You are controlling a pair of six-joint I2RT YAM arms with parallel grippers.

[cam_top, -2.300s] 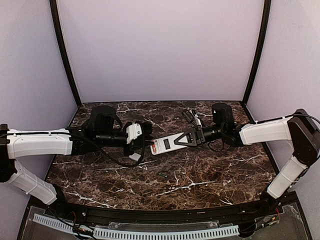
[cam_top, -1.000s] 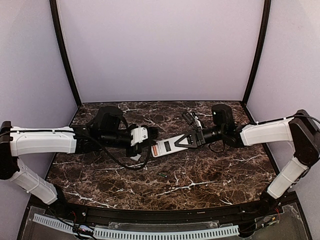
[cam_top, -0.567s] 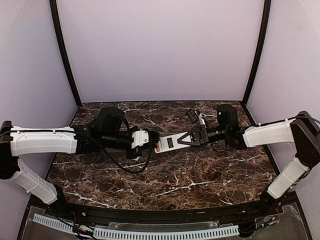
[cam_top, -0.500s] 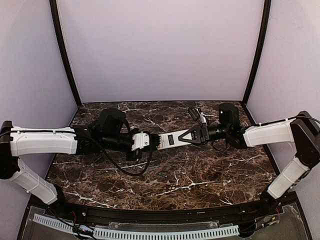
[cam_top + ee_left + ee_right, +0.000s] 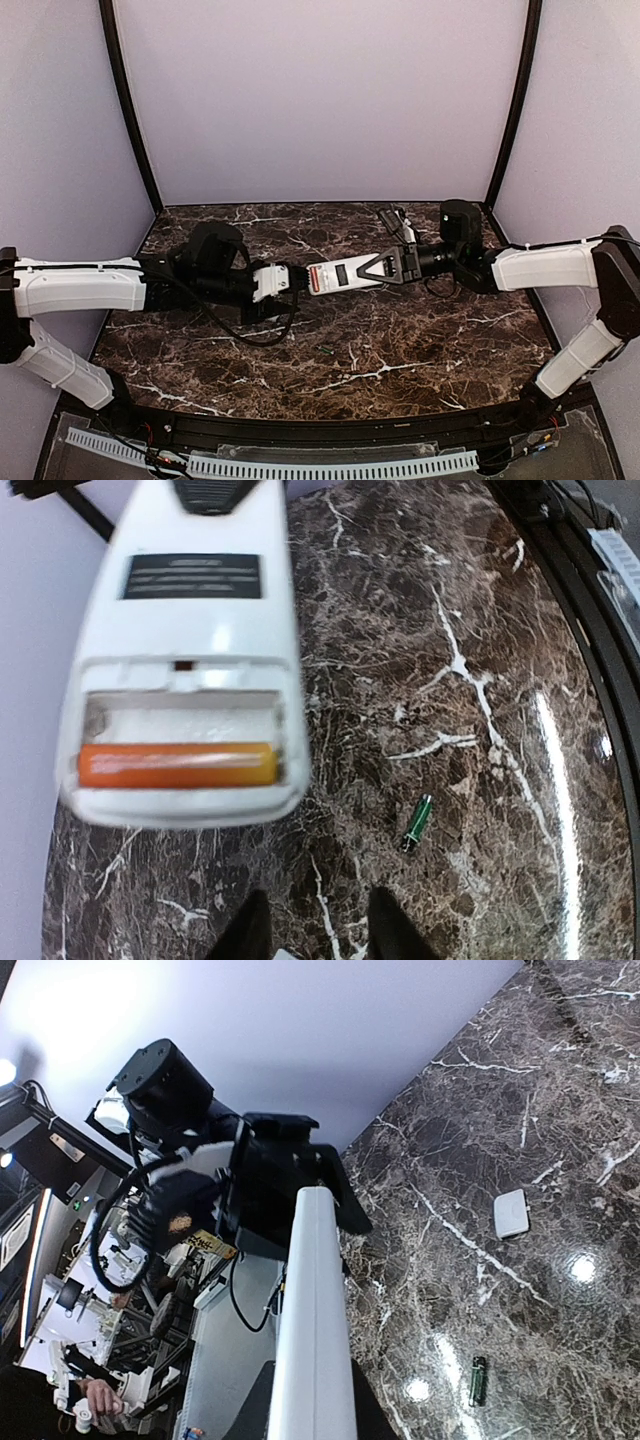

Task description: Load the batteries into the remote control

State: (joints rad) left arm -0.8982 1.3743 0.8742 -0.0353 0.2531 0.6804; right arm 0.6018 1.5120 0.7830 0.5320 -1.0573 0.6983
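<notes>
Done: I see one orange battery [image 5: 177, 764] in the remote control [image 5: 335, 276].
Left to do: green battery [image 5: 417, 822] lies on the desk [image 5: 480, 600].
Right gripper [image 5: 372, 268]: clamps the remote control, mid-frame.
Left gripper [image 5: 318, 935]: apart, empty.

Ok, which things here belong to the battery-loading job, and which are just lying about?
Job: remote control, in the right claw; orange battery seated in it; green battery on the table.
Lying about: small white flat piece on the table, perhaps the remote's cover.

A robotics lab's test booth. Plain lilac walls [image 5: 320, 100] and black corner posts [image 5: 128, 110] enclose a marble-patterned counter [image 5: 400, 350]. Cabled equipment [image 5: 110, 1260] clutters the room beyond.
</notes>
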